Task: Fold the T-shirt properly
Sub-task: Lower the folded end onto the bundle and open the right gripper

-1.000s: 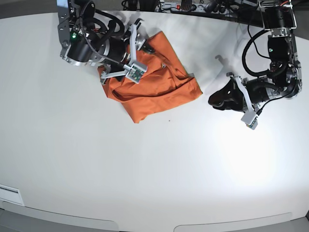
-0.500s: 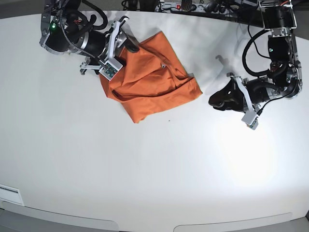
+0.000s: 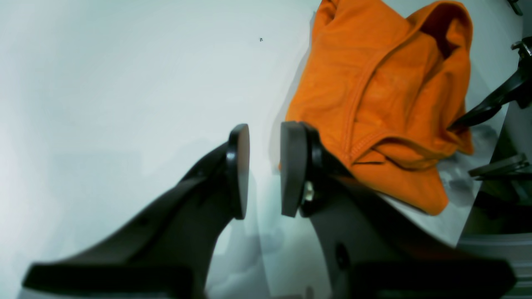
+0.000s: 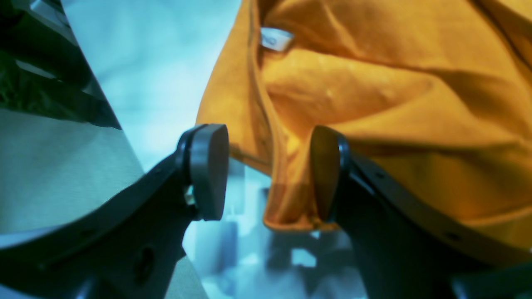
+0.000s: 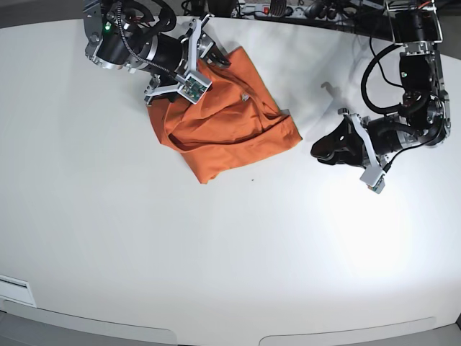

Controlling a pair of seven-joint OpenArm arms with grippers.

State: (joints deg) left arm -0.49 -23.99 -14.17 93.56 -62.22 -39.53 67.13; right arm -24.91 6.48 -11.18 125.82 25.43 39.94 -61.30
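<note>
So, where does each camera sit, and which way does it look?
Base: high above the white table, looking down; both arms show, the shirt lies between them.
Left wrist: behind the left gripper, facing the shirt across bare table; jaws apart, empty.
Right wrist: behind the right gripper, close on the shirt; jaws apart astride a fold.
All three show the shirt.

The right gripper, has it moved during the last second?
Yes. In the base view the right gripper now sits nearer the table's far edge, over the top of the T-shirt, jaws open.
</note>
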